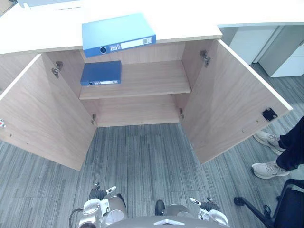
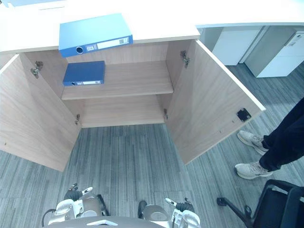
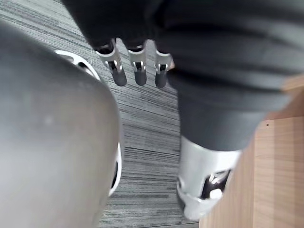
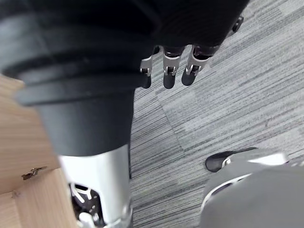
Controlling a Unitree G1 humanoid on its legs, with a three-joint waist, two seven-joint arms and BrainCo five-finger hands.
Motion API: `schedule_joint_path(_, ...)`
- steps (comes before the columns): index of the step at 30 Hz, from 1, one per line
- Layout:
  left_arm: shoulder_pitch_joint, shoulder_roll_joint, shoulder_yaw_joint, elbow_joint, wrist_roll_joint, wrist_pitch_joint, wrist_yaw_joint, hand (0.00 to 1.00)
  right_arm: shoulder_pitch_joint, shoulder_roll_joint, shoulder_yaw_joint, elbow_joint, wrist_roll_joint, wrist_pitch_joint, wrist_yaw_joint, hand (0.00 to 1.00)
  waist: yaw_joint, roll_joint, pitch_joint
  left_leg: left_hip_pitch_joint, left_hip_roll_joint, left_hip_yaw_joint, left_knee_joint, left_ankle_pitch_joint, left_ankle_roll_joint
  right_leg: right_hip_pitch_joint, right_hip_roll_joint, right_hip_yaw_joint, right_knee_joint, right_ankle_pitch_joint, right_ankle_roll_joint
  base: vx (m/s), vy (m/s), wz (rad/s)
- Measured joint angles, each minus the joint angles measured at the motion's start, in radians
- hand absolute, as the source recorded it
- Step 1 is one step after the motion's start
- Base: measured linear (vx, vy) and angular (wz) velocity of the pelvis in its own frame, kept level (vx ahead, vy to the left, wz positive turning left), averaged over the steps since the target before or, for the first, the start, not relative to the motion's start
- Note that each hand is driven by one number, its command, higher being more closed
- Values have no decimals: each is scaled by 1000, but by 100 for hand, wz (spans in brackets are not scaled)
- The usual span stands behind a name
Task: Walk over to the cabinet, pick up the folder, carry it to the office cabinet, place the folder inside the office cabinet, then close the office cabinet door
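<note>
The light blue folder lies on the cabinet's white surface, overhanging its front edge; its spine label is too small to read. A darker folder sits at the shelf's left end. The left door and right door stand open, with a person's shoes near the right one. The left hand and right hand hang low, fingers relaxed and empty.

R hand fingers loose, prob. empty, over carpet.
</note>
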Motion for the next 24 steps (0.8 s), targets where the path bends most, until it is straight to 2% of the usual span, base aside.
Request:
schedule_joint_path(1, -1, -1, -1, -6, 0, 0, 0, 0, -1, 7, 0, -4, -1, 0, 0, 0, 5, -2, -1, -4, -15, -2, -63, 6, 3, 8, -4, 6, -6, -4, 7, 275, 152, -26)
schedule_joint_path(2, -1, -1, -1, -11, 0, -1, 0, 0, -1, 23, 0, -5, -1, 0, 0, 0, 14, -6, -4, -5, -44, -8, -183, 42, 6, 20, -15, 16, -19, -16, 25, 263, 191, -25)
schedule_joint_path(3, -1, -1, -3, -9, 0, -1, 0, 0, -8, 36, 1, -3, -2, 0, 0, 0, 16, -6, -6, -3, -76, -25, -295, 95, 23, 34, -24, 29, -25, -31, 47, 271, 213, -29)
schedule_joint_path(5, 6, -6, -2, -6, -11, 0, 0, 0, -11, 42, 1, -1, -3, 2, 0, 0, 28, -18, -24, 20, -114, -28, -332, 213, 69, 40, -54, 66, -9, -71, 83, 332, 287, -41)
schedule_joint_path(6, 9, 8, 0, -5, -18, 2, 0, 0, -8, 53, -2, 3, -3, 2, 0, 0, 28, -38, -42, 33, -142, -5, -320, 209, 87, 46, -92, 79, 17, -97, 105, 401, 318, -39)
schedule_joint_path(8, 9, 27, -2, 16, -18, 3, 0, 0, -7, 74, -6, 16, -4, 1, 1, 0, 28, -72, -58, 68, -177, 24, -324, 172, 99, 28, -135, 91, 97, -110, 125, 423, 293, -21)
schedule_joint_path(10, 7, 37, -19, 24, -18, 8, 0, 0, -5, 79, -12, 14, -4, 0, 2, 0, 24, -82, -63, 122, -202, 31, -341, 133, 110, -31, -156, 92, 286, -106, 131, 384, 269, -10)
schedule_joint_path(11, 7, 40, -29, 26, -19, 13, -1, 0, -6, 77, -11, 13, -4, -1, 4, 0, 23, -77, -57, 160, -213, 32, -353, 109, 111, -118, -175, 95, 496, -84, 163, 297, 181, 1)
schedule_joint_path(12, 7, 44, -33, 30, -20, 14, -1, 0, -5, 75, -11, 13, -4, -1, 5, 0, 19, -75, -55, 182, -220, 30, -358, 99, 112, -158, -183, 94, 590, -75, 172, 368, 165, 18)
schedule_joint_path(13, 9, 51, -47, 42, -20, 16, 0, 0, -11, 78, -13, 5, -3, -2, 5, 0, 8, -81, -57, 237, -226, 28, -376, 85, 112, -220, -194, 78, 730, -82, 162, 324, 65, 24)
schedule_joint_path(15, 9, 51, -47, 48, -21, 16, 0, 0, -10, 78, -12, 5, -5, -2, 5, 0, 11, -81, -57, 294, -227, 23, -414, 84, 111, -266, -195, 45, 758, -117, 139, 315, 23, 20)
schedule_joint_path(16, 8, 49, -47, 52, -25, 16, 0, 0, -14, 77, -11, 5, -4, -3, 6, 0, 7, -79, -57, 338, -225, 14, -452, 87, 105, -306, -189, 10, 715, -149, 120, 236, -28, 19)
schedule_joint_path(19, 3, 45, -39, 53, -39, 16, 1, 0, -14, 75, -11, -10, -4, -3, 6, 0, -6, -76, -57, 377, -214, -8, -494, 97, 88, -352, -161, -24, 534, -150, 97, 297, -132, 32)
schedule_joint_path(20, 5, 41, -35, 55, -39, 16, 1, 0, -12, 76, -11, -17, -4, -4, 6, 0, -15, -72, -55, 390, -209, -27, -510, 98, 60, -349, -141, -19, 381, -100, 78, 376, -245, 37)
schedule_joint_path(21, 10, 45, -24, 55, -39, 15, 0, 0, -5, 85, -11, -11, -3, -3, 6, 0, -14, -91, -60, 410, -228, -40, -528, 91, 30, -334, -143, -9, 225, 74, 51, 375, -248, 37)
schedule_joint_path(22, 0, 34, -9, 66, -40, 16, 1, 0, -8, 81, -21, -10, 1, -5, 7, 0, -14, -82, -55, 422, -220, -54, -533, 78, 7, -328, -139, -15, 249, 71, 52, 298, -197, 16)
schedule_joint_path(23, 0, 20, -1, 70, -40, 17, 0, 0, -12, 70, -20, -9, -2, -5, 6, 0, -11, -61, -53, 433, -204, -55, -538, 83, 2, -321, -128, -20, 255, 71, 49, 266, -196, 10)
schedule_joint_path(24, 12, -23, 26, 70, -40, 12, 0, 0, -8, 45, -21, -7, -4, -4, 6, 0, -9, -13, -76, 433, -163, -56, -534, 80, -12, -306, -94, -40, 242, 27, 37, 254, -206, 12)
